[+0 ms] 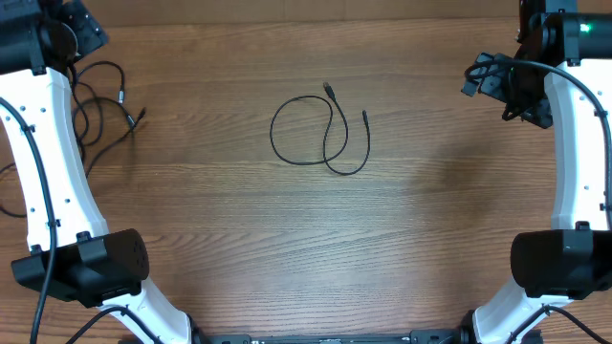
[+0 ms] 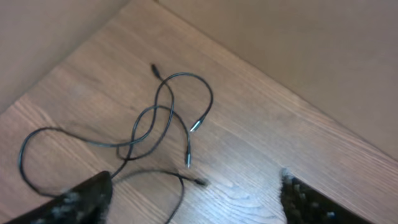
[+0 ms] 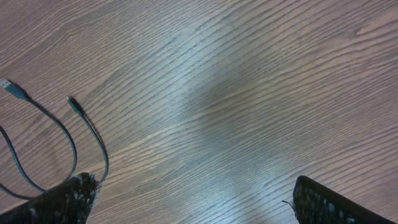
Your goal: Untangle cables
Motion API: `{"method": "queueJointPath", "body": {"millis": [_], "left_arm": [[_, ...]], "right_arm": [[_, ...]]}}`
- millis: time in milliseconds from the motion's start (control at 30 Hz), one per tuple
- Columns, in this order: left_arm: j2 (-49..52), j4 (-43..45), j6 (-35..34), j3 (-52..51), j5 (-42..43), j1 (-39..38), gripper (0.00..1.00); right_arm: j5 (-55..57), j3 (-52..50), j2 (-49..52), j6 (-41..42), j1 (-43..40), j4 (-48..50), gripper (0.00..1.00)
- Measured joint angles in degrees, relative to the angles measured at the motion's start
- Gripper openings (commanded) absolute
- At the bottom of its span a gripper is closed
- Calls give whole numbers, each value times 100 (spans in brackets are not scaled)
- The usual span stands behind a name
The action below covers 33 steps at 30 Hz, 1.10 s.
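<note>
Probably light and limp, the thin black tangled cables (image 2: 132,143) lie at the brown wooden counter's (image 1: 430,220) far-left corner, with one separate looped black cable (image 1: 332,124) at its middle. I would pinch near a silvery plug end (image 2: 196,125). The left claw (image 2: 193,193) and right claw (image 3: 193,202) gape wide and empty. No writing is legible.

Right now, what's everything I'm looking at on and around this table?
table: one, brown wood, under everything.
loose cable: one, black, looped at the table's middle.
tangled cables: several, count unclear, black, far left corner.
left arm: one, white with black joints, left edge.
right arm: one, same colours, right edge.
left fingers: one pair, black, spread open, empty.
right fingers: one pair, black, spread open, empty.
</note>
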Motion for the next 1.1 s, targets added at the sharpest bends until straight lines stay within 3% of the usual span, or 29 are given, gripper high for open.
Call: {"method": "queueJointPath", "body": {"millis": [67,133,167,200,467,500,667,767,933,1100], "left_arm": [[2,-101,2,0,46,22,94],[2,-188,-17,0,221,22,69],[2,-258,-17,0,365,22,45],[2,-345,9,0,538,22,4],[2,-1141,68,-101,2197,-63,4],[2,-1239,72,-181,2387,-129,8],[-2,-1268,90,-828,2802,-577,46],[-2,-970,70,-1464,2907,-979,48],[-2,-339,66,-2422,2977,-1740,62],[-2,-15,-70,-2739,2903,-2417,66]], "right_arm": [[0,0,0,-2,-2,2,100],[0,0,0,0,-2,-2,100],[-2,0,0,-2,-2,2,100],[0,0,0,-2,-2,0,100],[0,0,0,-2,-2,0,100],[0,0,0,0,-2,2,100],[0,0,0,0,0,4,100],[-2,0,0,0,-2,2,100],[0,0,0,-2,-2,4,100],[-2,0,0,-2,0,2,100]]}}
